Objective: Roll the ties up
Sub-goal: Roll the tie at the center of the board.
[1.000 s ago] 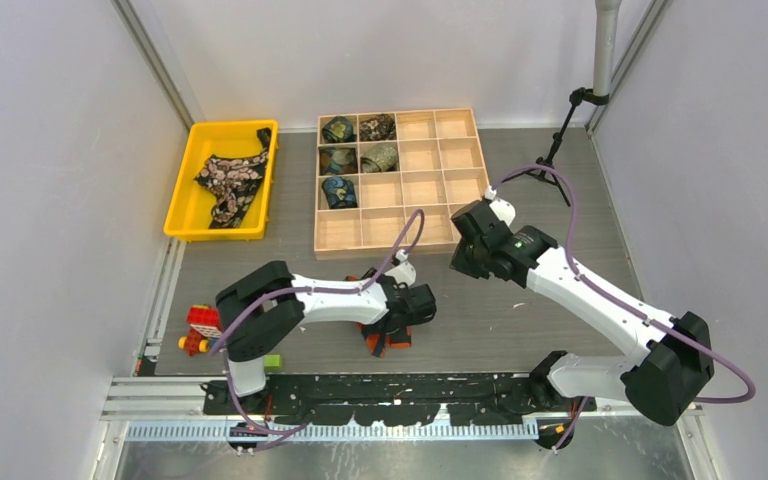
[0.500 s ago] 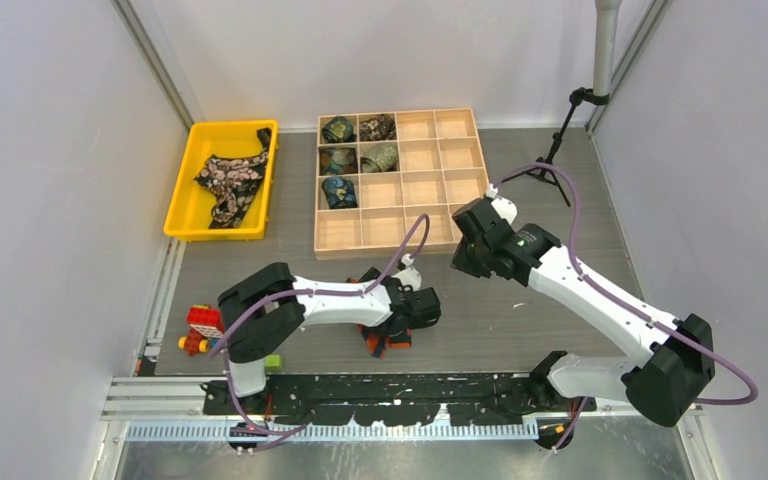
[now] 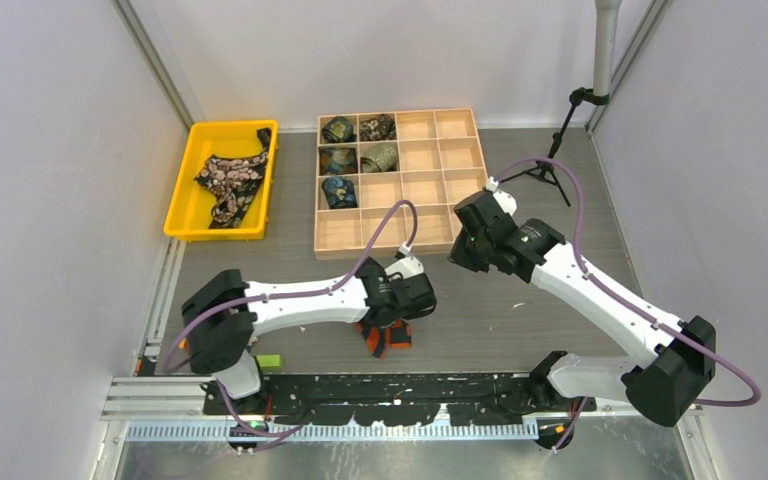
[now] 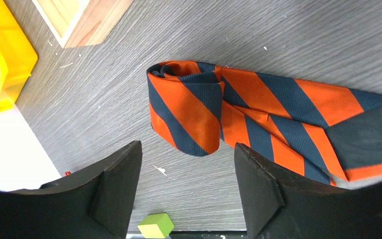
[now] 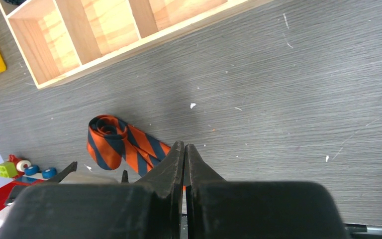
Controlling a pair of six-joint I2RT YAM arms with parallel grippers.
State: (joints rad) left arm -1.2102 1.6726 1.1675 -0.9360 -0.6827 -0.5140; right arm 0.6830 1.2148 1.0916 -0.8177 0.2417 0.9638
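Left hand [image 4: 186,162] spread above half-rolled striped tie [image 4: 189,109] — right hand [image 5: 184,149] closed, empty.

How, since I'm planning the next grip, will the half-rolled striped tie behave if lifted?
The striped tie is probably floppy: its loose tail lies flat on the table and would likely dangle. The rolled end looks loosely wound, so it may well unroll. Thin fabric, so likely light.

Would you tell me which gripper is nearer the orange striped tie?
Left. The left gripper hangs open just over the orange striped tie; the right gripper, shut, sits off to its side, clearly apart from it.
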